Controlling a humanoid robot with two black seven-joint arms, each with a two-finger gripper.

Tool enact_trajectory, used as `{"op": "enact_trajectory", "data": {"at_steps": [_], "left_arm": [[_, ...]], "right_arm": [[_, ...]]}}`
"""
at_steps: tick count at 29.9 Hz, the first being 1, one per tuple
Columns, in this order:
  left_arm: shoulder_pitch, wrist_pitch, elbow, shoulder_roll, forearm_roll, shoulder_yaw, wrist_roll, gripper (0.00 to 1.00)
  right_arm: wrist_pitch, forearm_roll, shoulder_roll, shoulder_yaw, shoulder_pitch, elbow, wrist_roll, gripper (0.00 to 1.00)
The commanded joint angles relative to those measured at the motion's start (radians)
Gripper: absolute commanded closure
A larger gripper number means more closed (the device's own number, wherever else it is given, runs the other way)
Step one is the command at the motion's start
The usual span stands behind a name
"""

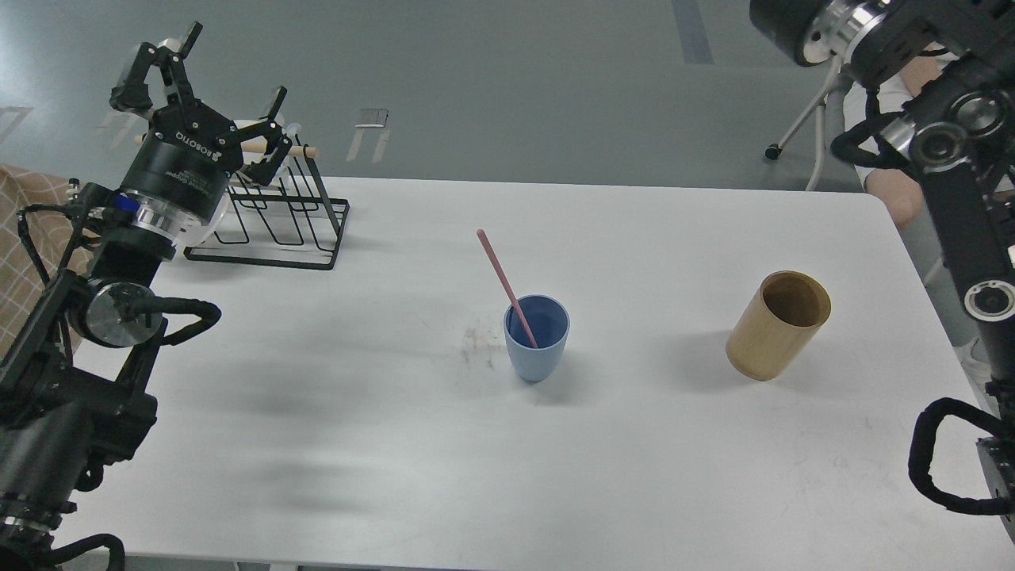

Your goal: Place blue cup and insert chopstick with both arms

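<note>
The blue cup [537, 339] stands upright in the middle of the white table [396, 444]. The pink chopstick [503, 278] stands inside it, leaning up and to the left over the rim. My left gripper [226, 75] is open and empty, raised at the far left above the black wire rack [273, 214]. My right arm [944, 135] is lifted at the top right corner; its wrist shows but its fingers are out of the frame.
A tan wooden cylinder [777, 325] stands to the right of the cup. The wire rack with a pale wooden rod [281, 148] sits at the back left. A seated person [888, 190] is behind the right arm, beyond the table's far right corner.
</note>
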Motion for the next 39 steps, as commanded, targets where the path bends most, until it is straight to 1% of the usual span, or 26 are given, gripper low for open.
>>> {"op": "enact_trajectory", "data": {"at_steps": [1,3,6,10,14,22,25,29,34,39], "left_arm": [[0.0,-0.005,0.003,0.02,-0.008,-0.009,-0.001,0.03],[-0.005,-0.005,0.003,0.02,-0.008,-0.011,0.0,0.03],[-0.007,-0.007,0.002,0.021,-0.008,-0.011,0.0,0.03],[0.0,-0.009,0.002,0.024,-0.008,-0.024,0.0,0.03],[0.004,-0.006,0.002,0.024,-0.008,-0.046,0.0,0.03],[0.004,-0.007,0.006,0.03,-0.007,-0.061,0.0,0.03],[0.004,-0.007,0.007,0.034,-0.008,-0.064,0.0,0.03],[0.004,-0.005,0.006,0.027,-0.008,-0.066,0.0,0.03],[0.004,-0.005,0.002,0.021,-0.008,-0.077,0.0,0.03],[0.006,0.002,0.002,0.017,-0.008,-0.077,0.0,0.03]], "right_arm": [[0.001,0.285,-0.027,0.066,-0.015,-0.092,0.01,0.0],[0.001,0.405,-0.036,0.074,-0.035,-0.119,0.01,0.0],[0.001,0.54,-0.062,0.088,-0.077,-0.116,0.01,0.0],[-0.005,0.702,-0.053,0.183,-0.127,-0.118,0.011,0.0],[-0.006,0.746,-0.041,0.252,-0.187,-0.115,0.011,0.0],[-0.031,0.772,-0.01,0.313,-0.19,-0.238,0.011,0.0],[-0.031,0.837,-0.001,0.332,-0.202,-0.242,0.011,0.0],[-0.028,1.007,0.004,0.332,-0.249,-0.228,0.011,0.0],[-0.029,1.03,0.002,0.373,-0.252,-0.23,0.011,0.0],[-0.026,1.03,0.002,0.373,-0.262,-0.233,0.011,0.0]]}}
